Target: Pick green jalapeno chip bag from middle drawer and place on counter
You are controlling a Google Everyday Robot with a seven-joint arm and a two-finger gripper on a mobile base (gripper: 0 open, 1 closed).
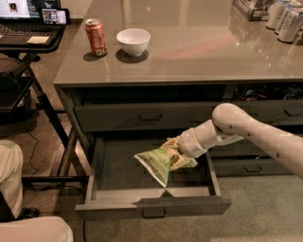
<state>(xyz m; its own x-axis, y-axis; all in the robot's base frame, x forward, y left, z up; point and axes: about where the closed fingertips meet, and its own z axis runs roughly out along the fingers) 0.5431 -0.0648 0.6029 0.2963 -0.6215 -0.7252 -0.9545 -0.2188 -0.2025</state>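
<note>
The green jalapeno chip bag [158, 160] hangs tilted in the air inside the open middle drawer [151, 207], clear of its grey floor. My gripper [177, 150] is shut on the bag's right end, with the white arm reaching in from the right over the drawer's right side. The bag hides most of the fingers. The counter [199, 47] is the glossy grey top above the drawers.
A red soda can [96, 37] and a white bowl [133, 41] stand at the counter's left back. Cans and a tray [279, 14] stand at the back right. A black laptop desk [28, 33] stands left. The shut upper drawer [151, 116] is just above the bag.
</note>
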